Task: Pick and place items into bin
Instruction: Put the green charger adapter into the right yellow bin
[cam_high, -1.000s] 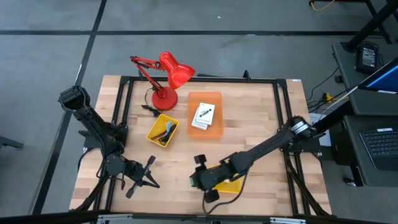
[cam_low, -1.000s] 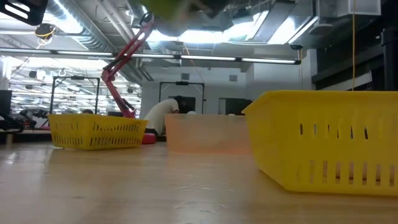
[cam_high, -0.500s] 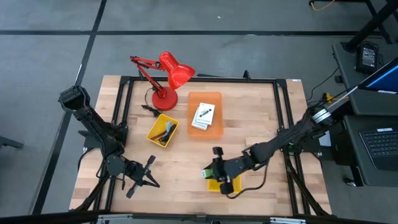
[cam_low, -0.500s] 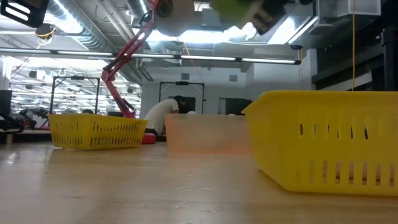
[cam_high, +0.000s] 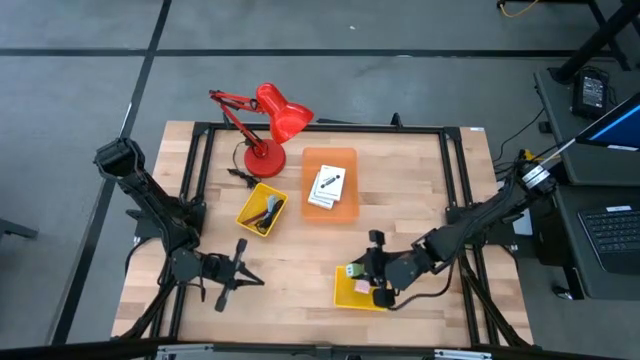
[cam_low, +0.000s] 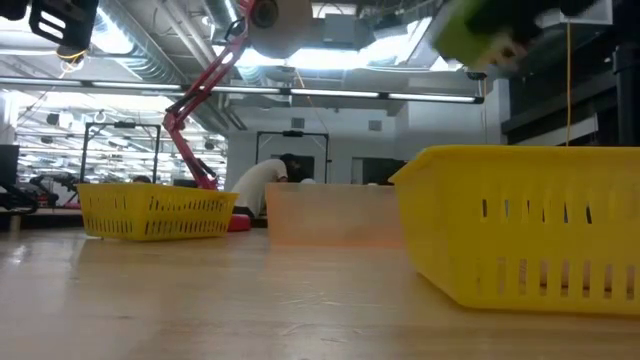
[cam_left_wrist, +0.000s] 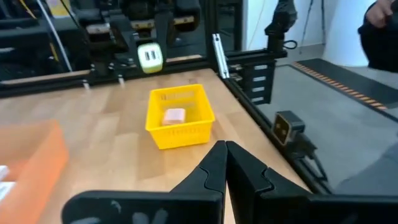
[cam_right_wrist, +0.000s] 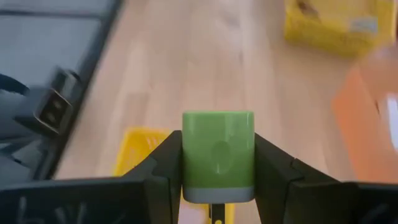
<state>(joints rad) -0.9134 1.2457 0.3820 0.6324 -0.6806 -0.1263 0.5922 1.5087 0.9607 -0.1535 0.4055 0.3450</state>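
The right gripper (cam_right_wrist: 217, 163) is clamped on a green block (cam_right_wrist: 217, 155). It hangs just above the yellow bin (cam_high: 352, 295), so the way is down. The left gripper (cam_left_wrist: 225, 163) is closed.

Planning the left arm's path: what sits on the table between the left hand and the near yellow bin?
Nothing: in the high view, only bare wood lies between the shut left hand and the near yellow bin; the left wrist view agrees.

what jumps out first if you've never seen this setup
The red desk lamp at the table's far edge catches the eye first. Next is the right claw clamped on a green block, held above the near yellow basket, which already holds a pink block. The left claw waits shut near the table's left front.
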